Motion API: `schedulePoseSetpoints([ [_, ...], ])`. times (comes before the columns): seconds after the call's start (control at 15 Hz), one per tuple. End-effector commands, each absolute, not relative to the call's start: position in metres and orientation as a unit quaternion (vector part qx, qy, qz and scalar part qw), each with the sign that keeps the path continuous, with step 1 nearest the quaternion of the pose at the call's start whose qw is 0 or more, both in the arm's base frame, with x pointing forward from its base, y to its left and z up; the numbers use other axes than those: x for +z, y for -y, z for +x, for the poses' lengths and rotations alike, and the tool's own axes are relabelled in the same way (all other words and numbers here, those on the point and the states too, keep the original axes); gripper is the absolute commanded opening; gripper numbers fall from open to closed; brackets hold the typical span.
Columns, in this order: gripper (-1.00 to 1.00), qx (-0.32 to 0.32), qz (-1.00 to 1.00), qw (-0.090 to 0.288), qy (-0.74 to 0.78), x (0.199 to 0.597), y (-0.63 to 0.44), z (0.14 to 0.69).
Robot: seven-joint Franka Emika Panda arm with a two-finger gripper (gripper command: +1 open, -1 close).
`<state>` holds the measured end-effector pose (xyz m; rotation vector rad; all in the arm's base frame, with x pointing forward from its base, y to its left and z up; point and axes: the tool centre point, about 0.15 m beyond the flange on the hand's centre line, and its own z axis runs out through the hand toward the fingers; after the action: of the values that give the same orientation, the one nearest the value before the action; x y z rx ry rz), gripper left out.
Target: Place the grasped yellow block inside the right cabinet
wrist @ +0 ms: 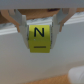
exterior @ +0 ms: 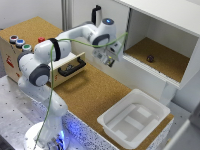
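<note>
Grasp done: jaws of gripper (wrist: 41, 31) clenched on yellow block (wrist: 40, 38), black "N" facing the wrist camera, block pinched on both sides and clear of everything below. In exterior view, gripper (exterior: 111, 60) hanging in the air just outside right cabinet (exterior: 161, 61), near the front edge of its cork-brown floor, not yet past the opening. Block itself just a small yellow patch there. Small dark round object (exterior: 150, 58) already on cabinet floor, toward the front. Left to do, by judgement: carry in over the front edge, lower, release clear of that dark object.
</note>
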<state>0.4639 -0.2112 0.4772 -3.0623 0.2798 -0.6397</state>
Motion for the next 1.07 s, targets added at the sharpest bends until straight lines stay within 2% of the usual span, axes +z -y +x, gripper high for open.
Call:
schedulePoseSetpoints([
  [0.0, -1.00, -0.226, -0.971, 0.039, -0.075, 0.496, 0.307, 0.542],
  [0.47, -1.00, -0.211, -0.974, 0.045, -0.063, 0.497, 0.371, 0.655],
  [0.73, -1.00, -0.186, -0.980, 0.045, -0.050, 0.480, 0.381, 0.691],
  [1.0, -1.00, -0.207, -0.977, 0.036, -0.038, 0.479, 0.370, 0.709],
])
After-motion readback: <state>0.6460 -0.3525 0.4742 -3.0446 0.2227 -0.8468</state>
